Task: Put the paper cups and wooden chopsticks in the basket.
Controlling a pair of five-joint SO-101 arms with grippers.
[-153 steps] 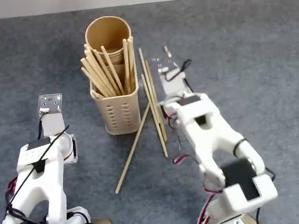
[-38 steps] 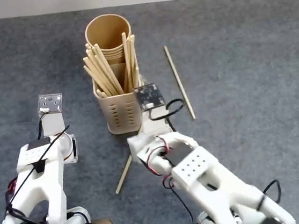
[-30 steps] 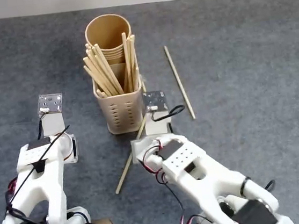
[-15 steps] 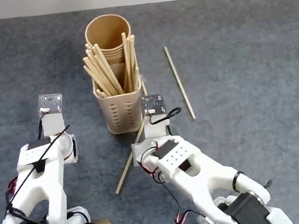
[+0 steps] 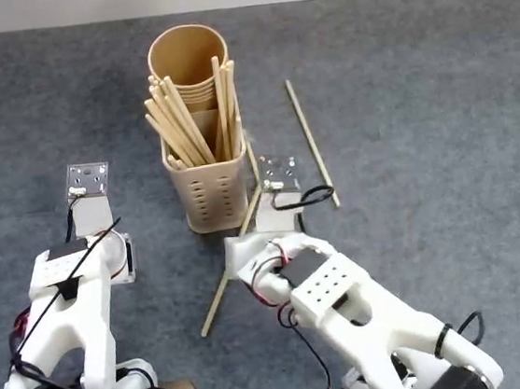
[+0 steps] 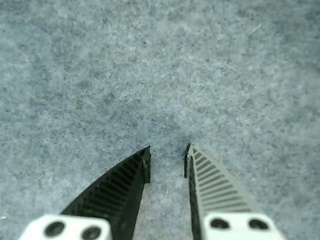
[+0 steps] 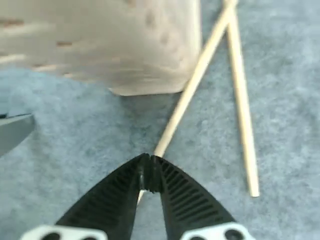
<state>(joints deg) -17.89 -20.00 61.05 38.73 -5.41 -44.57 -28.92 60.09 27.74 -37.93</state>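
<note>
While clamped shut on nothing above a wooden chopstick (image 7: 190,95) just in front of the basket (image 5: 205,189), sits almost on the grey carpet (image 5: 436,90). So much for the right gripper (image 7: 149,172). Holds nothing; the stick lies below, one end running out from the basket, the other slanting in toward the basket's front corner. Lies flat, long axis at an angle to the basket wall and nearly touching it. Probably calls for a lift and a swing toward upright before clearing the rim, which is tall against so low a stick.

Crowded inside: stacked paper cups (image 5: 188,57) at the back of the basket, with a sheaf of chopsticks (image 5: 182,128) leaning in front of them. Little free room for the drop, and most of it toward the gripper's side.

Crossing that stick beside the basket's corner, a second loose chopstick (image 7: 242,110), close enough to be dragged or knocked on the way up. Farther out from the basket on the same side, well apart, a third chopstick (image 5: 312,143).

On the basket's other side, well clear, the left gripper (image 6: 167,160). Jaws a little parted over bare carpet, holding nothing. Plainly the farther of the two from any loose stick.
</note>
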